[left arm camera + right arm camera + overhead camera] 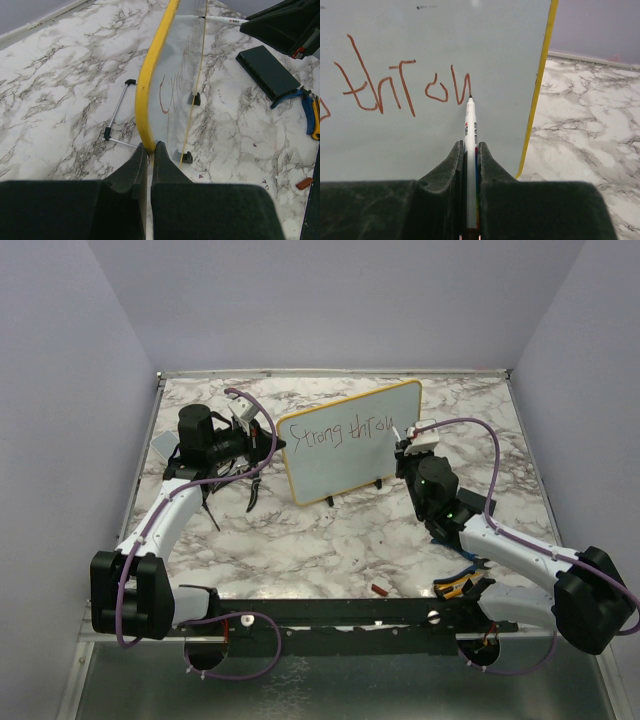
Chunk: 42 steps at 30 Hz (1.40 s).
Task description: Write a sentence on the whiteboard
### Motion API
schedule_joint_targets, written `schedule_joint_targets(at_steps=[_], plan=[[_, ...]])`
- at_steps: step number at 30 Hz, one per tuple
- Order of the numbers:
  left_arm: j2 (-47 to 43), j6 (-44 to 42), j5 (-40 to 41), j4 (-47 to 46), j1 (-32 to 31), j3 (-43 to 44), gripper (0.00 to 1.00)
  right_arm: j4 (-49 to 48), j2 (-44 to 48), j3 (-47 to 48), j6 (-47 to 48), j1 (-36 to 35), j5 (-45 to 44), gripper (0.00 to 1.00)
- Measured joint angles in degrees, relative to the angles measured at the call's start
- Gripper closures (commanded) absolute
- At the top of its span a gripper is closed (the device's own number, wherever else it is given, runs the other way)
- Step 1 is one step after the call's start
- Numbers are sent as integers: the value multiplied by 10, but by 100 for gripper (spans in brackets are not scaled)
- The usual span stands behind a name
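Note:
The whiteboard [350, 465] stands upright on black feet at mid-table, pale with a thin yellow frame. The sentence [338, 432] on it reads roughly "Strong throu" in one line. My left gripper [270, 447] is shut on the board's left yellow edge [149, 75], and its fingertips [150, 146] pinch that frame. My right gripper [404, 448] is shut on a white marker [469, 130]. The marker tip touches the board [495, 45] at the end of the last letter [460, 85].
A small dark slab [267, 71] lies right of the board. Blue- and yellow-handled pliers [460, 585] lie by the right arm's base. A small red piece [380, 590] lies at the near edge. A thin metal stand rod [117, 117] lies behind the board.

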State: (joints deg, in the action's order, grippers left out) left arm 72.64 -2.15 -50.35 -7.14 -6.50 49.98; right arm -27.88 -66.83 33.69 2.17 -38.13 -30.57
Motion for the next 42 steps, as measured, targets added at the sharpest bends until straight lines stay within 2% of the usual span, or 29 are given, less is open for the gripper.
schedule_joint_targets(at_steps=[12, 21, 42], plan=[[0, 0, 0, 0, 0, 0, 100, 8, -1, -5, 3, 0, -21, 99], [0, 0, 0, 0, 0, 0, 100, 1, 32, -2, 18, 0, -23, 99], [0, 0, 0, 0, 0, 0, 100, -29, 1, 27, 54, 23, -7, 99]])
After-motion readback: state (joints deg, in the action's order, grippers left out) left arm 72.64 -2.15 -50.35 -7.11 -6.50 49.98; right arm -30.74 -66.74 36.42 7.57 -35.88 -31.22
